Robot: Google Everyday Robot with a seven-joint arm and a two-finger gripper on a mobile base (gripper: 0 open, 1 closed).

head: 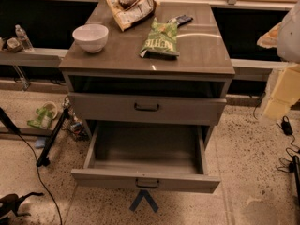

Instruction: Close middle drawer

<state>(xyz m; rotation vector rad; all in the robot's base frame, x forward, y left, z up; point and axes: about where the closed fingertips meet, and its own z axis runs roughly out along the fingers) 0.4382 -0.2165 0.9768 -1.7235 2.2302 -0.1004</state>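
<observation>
The middle drawer (146, 181) is pulled far out of the grey-beige cabinet. Its flat front with a small dark pull faces me, and its inside (146, 146) is bare. The taller top drawer front (147, 108) above it stands slightly out from the cabinet. The lowest drawer is hidden under the open one. My gripper (276, 104) is a cream shape at the right edge, beside the cabinet's right side at about the top drawer's height and well apart from the middle drawer. The white arm (290, 29) rises above it.
On the cabinet top (206, 55) stand a white bowl (91, 37), a green chip bag (161, 39) and a brown bag (131, 8). Black cables and a stand leg (52, 139) lie on the floor at left, more cables (287, 125) at right. Blue tape (144, 200) marks the floor.
</observation>
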